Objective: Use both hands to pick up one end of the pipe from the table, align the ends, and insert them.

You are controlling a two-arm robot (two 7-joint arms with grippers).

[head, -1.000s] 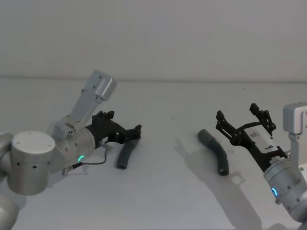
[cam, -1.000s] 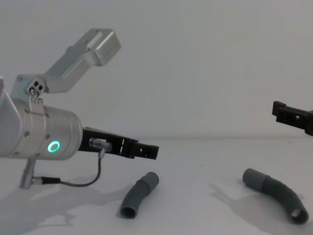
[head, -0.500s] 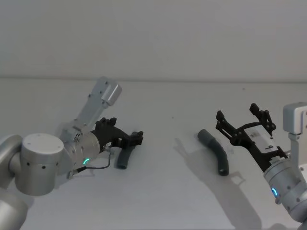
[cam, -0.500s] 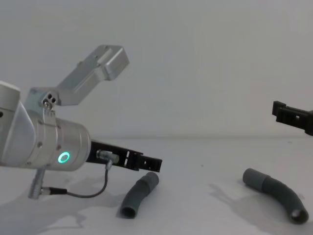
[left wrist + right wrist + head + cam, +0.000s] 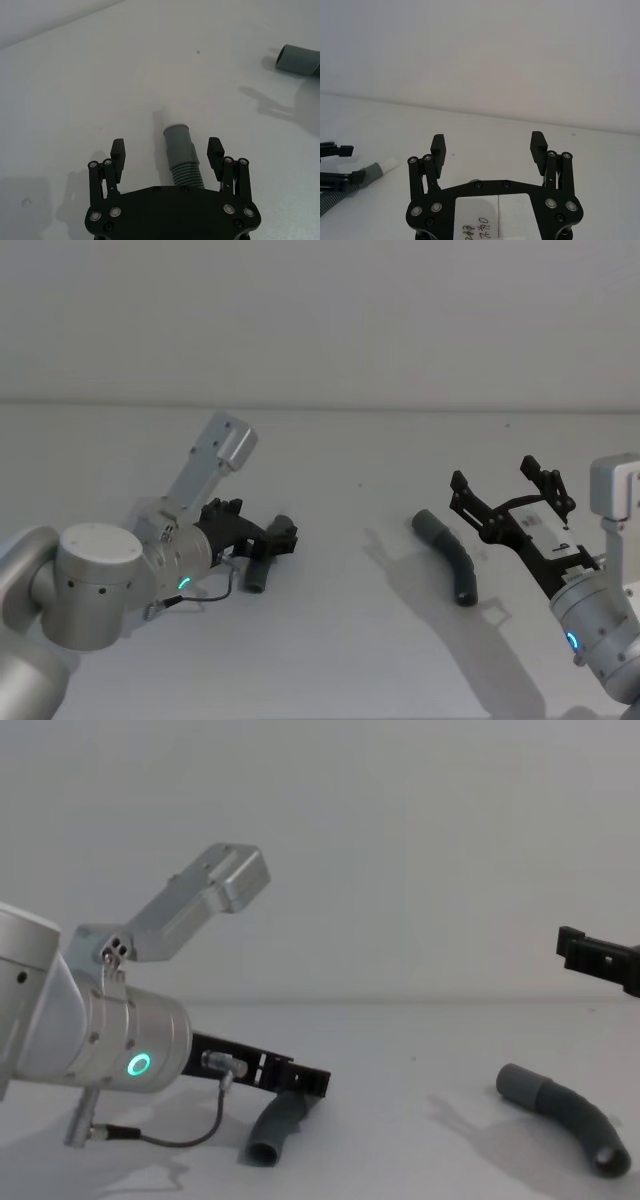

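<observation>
Pipe work starts with two pieces lying well apart on the table [image 5: 340, 660]. We see the left pipe piece [image 5: 181, 152] between the fingers of the left gripper [image 5: 167, 146]. Its smooth end points forward past the fingertips and its ribbed bend runs back under the palm. That gripper is spread wide and low to the surface, with a gap on each side of the piece, so nothing is clamped yet. From the right wrist view this piece carries the white tip [image 5: 387, 165] at its far end.

The right pipe piece [image 5: 450, 555] lies flat, to the inner side of the right gripper [image 5: 493, 472] and lower than it. That gripper hangs above the table, also spread wide and holding nothing.

We judge that the pick-up is in hand on the left side and not begun on the right. The next move calls for the left fingers to close squarely on the smooth part behind the tip. The right gripper must then drop and swing inward to straddle its own piece.

We find no brand. A white label [image 5: 485, 220] on the right gripper's base bears handwritten marks, turned sideways, that we cannot read.
</observation>
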